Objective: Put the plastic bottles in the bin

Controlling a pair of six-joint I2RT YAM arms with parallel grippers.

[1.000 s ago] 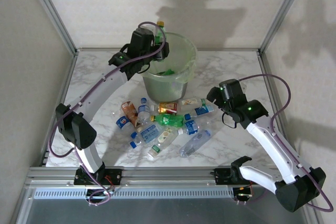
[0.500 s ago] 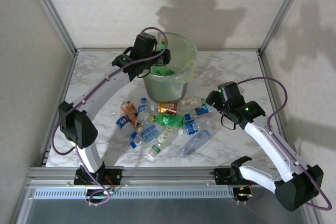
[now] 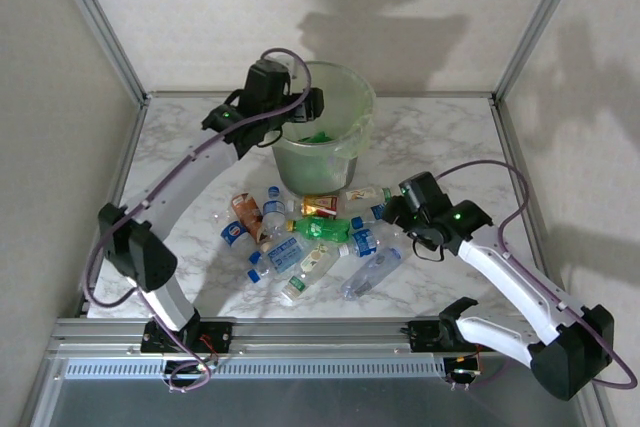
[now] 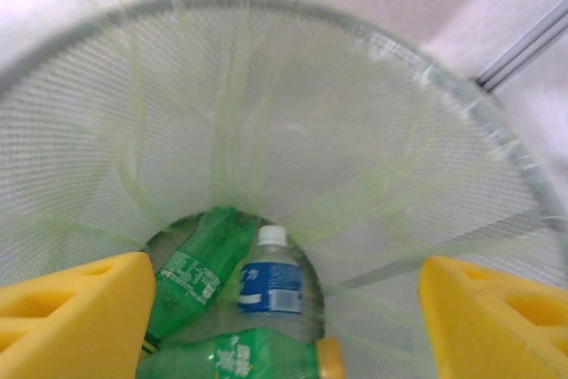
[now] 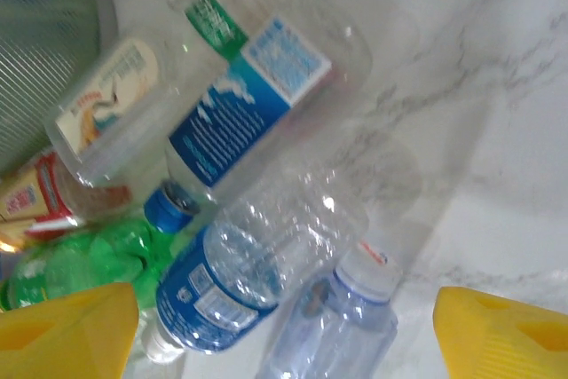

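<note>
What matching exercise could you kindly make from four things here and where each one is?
1 left tool
2 right tool
3 white-capped, blue-labelled clear plastic bottle
4 brown-labelled small plastic bottle

a lying on the marble table
b open, above the pile of plastic bottles
c at the bottom of the round grey metal-mesh bin
d open, over the bin's mouth

Pairs: 1-d, 2-b, 3-c, 4-a

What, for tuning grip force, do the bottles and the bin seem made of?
Bottles: thin plastic, clear or green, glossy; highlights, dents, and the tabletop showing through. Bin: probably silver-grey metal, with a fine mesh texture on its wall; the streaky folds suggest a thin film liner.
</note>
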